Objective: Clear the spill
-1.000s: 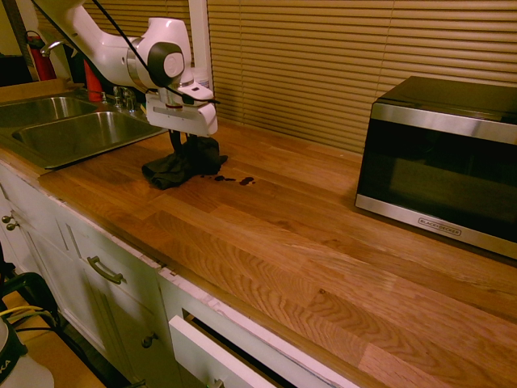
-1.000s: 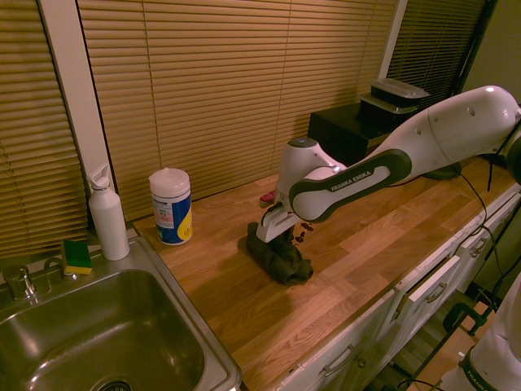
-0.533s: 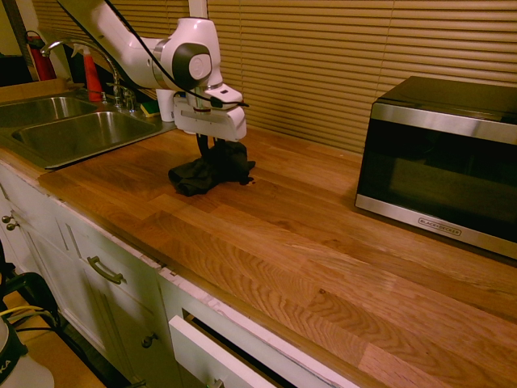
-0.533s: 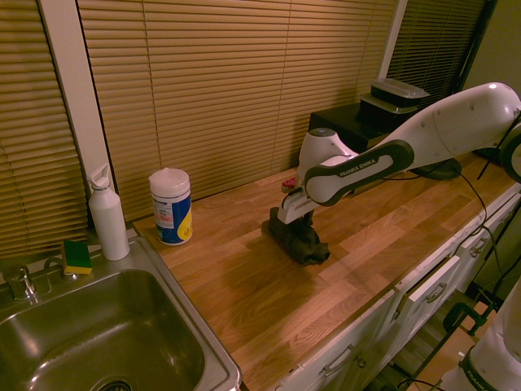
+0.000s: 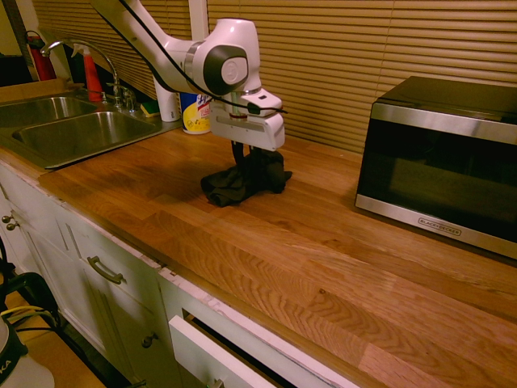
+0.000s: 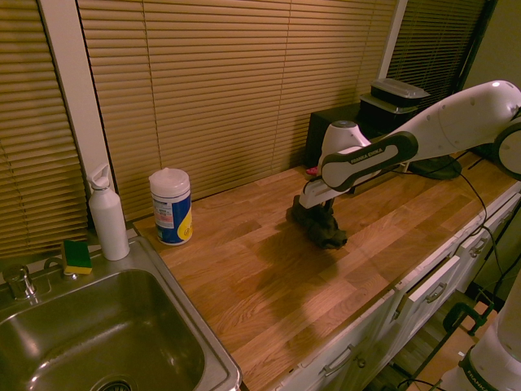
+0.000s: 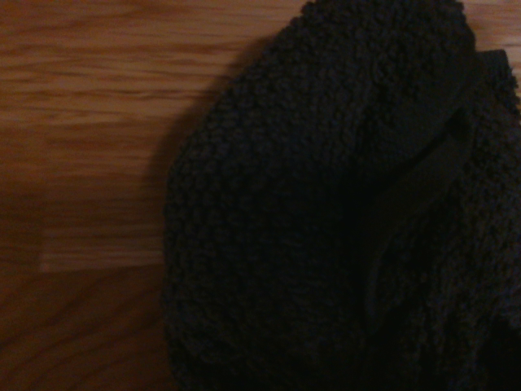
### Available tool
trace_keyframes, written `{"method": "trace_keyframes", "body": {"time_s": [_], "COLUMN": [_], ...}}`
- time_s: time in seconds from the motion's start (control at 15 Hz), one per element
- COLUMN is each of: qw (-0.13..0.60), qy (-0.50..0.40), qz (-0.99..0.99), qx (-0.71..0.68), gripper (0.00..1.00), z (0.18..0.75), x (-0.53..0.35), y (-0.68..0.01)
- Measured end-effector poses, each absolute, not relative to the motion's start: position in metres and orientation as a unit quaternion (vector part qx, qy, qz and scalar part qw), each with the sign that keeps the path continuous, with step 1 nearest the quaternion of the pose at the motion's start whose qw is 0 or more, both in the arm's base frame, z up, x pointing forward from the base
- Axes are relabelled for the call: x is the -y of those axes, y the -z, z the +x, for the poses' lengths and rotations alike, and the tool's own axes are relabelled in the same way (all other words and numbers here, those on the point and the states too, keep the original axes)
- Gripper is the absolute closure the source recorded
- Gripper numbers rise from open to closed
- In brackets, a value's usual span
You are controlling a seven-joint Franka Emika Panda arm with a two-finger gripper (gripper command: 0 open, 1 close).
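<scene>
My gripper points down over the wooden counter, shut on the top of a black cloth rag. The rag's lower folds rest bunched on the wood. From the other side, the gripper and the rag sit mid-counter, in front of the microwave. The knitted rag fills most of the wrist view, with bare wood beside it. No dark blotches of the spill show anywhere; the spill is hidden under the rag or out of sight.
A black-and-steel microwave stands at the counter's right end. The steel sink lies at the left, with a wipes canister, a white bottle and a sponge near it. Blinds back the counter.
The gripper has dragged the rag along the counter toward the microwave, passing over the dark blotches that lay beside it a second ago. Those blotches no longer show.
</scene>
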State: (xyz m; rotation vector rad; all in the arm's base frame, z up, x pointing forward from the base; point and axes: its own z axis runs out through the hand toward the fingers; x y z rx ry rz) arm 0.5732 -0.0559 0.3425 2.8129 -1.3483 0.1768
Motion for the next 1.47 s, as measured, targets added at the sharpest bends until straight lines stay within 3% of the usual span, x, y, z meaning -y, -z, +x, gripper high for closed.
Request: {"method": "trace_keyframes", "body": {"time_s": [0.33, 1.47], "qw": [0.01, 0.027], "qy": [-0.058, -0.073], "qz": [0.904, 0.933], "qx": [0.422, 0.352], "gripper": [1.0, 1.0], "z": [0.576, 0.531], "x": [0.036, -0.23], "y": [-0.343, -0.342]}}
